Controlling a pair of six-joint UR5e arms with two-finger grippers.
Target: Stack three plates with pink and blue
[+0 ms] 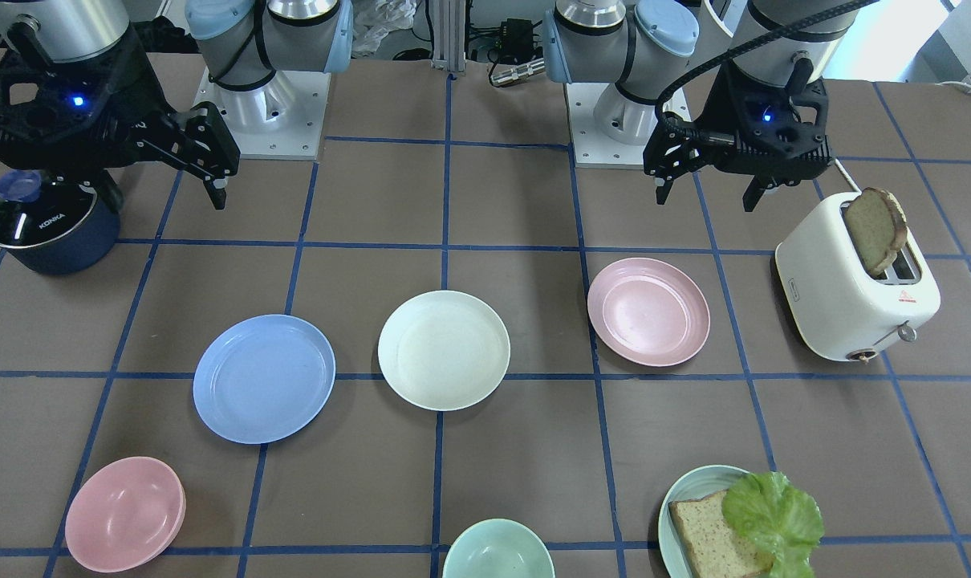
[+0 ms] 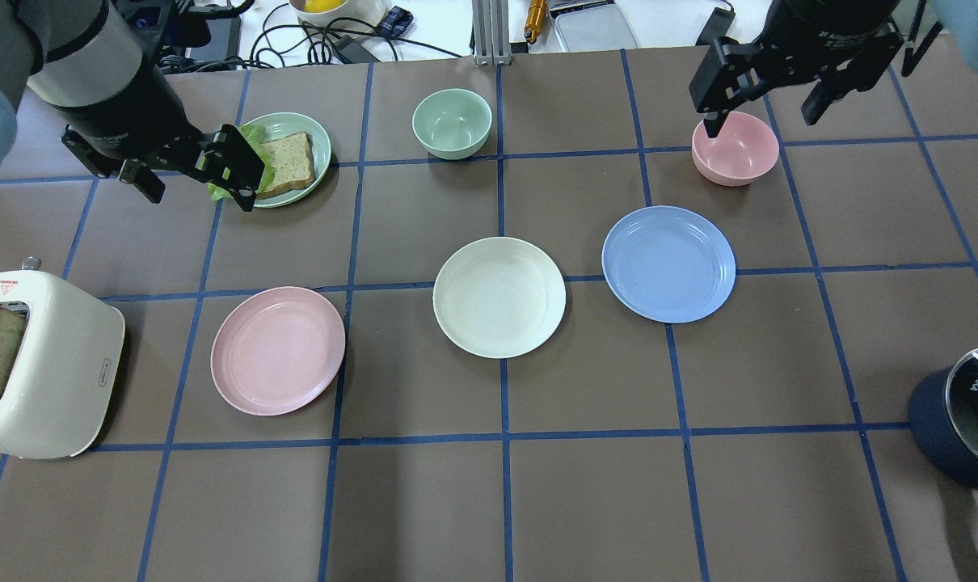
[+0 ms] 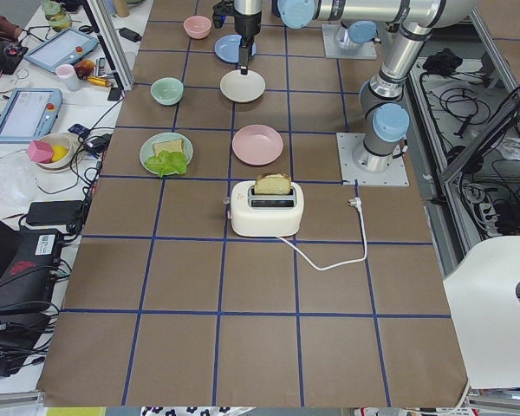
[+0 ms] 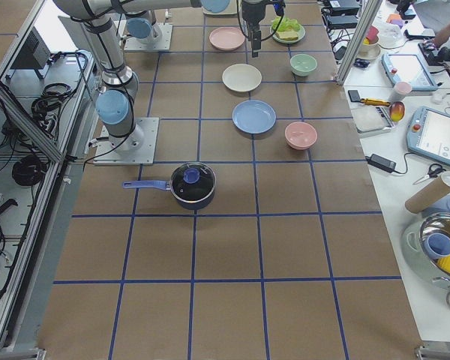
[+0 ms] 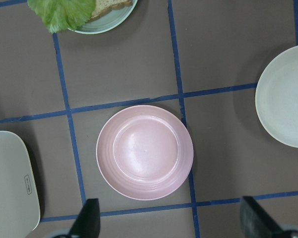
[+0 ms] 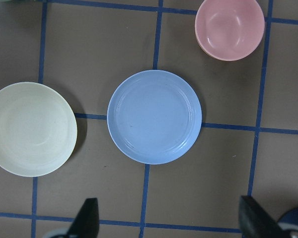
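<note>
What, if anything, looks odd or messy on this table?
Nothing is spilled or broken. The bread slice sticks up out of the toaster, leaning to one side, and the lettuce hangs over the rim of the teal plate.

You have three plain plates: a pale pink plate [image 2: 277, 351], a cream plate [image 2: 499, 297], a periwinkle blue plate [image 2: 668, 263]. Your table [image 2: 424, 501] is brown, crossed by a grid of blue lines. Also noted: pink bowl [image 2: 735, 147], mint-green bowl [image 2: 452, 121], white toaster [image 2: 44, 364], navy pot [image 2: 954, 436].
</note>
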